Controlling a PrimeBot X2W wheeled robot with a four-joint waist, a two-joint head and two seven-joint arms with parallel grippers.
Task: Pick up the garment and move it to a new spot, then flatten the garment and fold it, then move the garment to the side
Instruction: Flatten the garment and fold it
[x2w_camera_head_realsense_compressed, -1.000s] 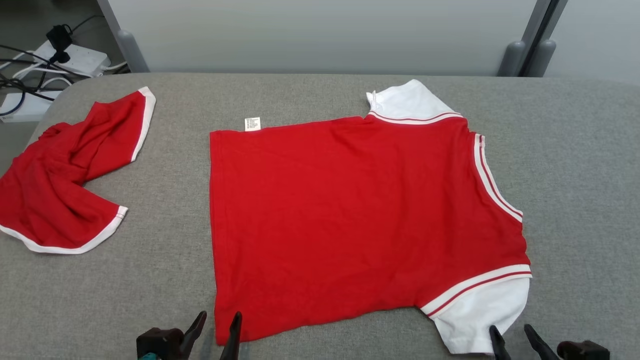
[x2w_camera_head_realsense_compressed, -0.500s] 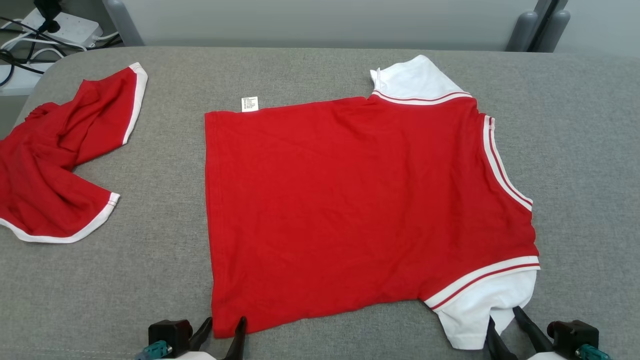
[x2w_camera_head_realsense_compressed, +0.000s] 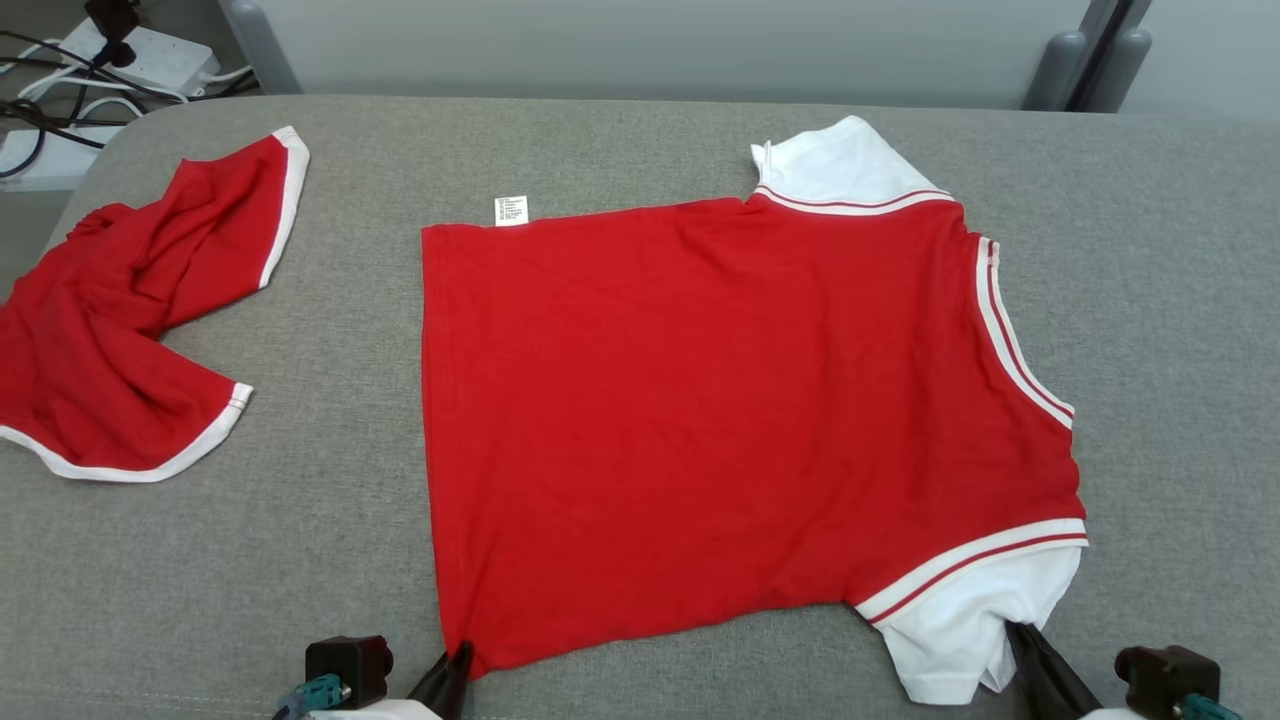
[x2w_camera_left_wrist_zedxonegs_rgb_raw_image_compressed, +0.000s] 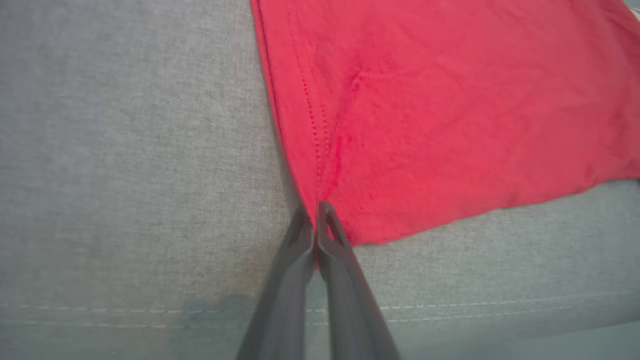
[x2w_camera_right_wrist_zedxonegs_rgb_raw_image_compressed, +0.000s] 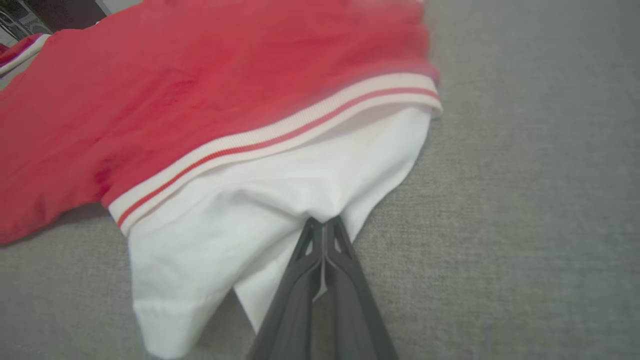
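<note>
A grey fabric-covered worktop spans the head view, and the garment, a red shirt with white sleeves and striped trim, lies spread nearly flat across its middle, the hem side toward 9 o'clock and the shoulders toward 3 o'clock. A crumpled red top with white edging sits well apart from it at 9 o'clock, at the worktop's left edge. Beyond the worktop's rounded corner at 11 o'clock, a white power strip with dark cables rests on the floor. The garment's near white sleeve lies at 5 o'clock and bunches slightly where the right claw is clenched on its edge; the right wrist view shows that claw with its dark fingers pressed together and white cloth pinched between the tips. The far white sleeve points toward 1 o'clock. At 7 o'clock the left claw is clenched on the garment's near hem corner; in the left wrist view its tips meet right on the stitched red edge, the cloth puckering toward them. A small white label pokes out of the garment's far hem corner at 11 o'clock.
</note>
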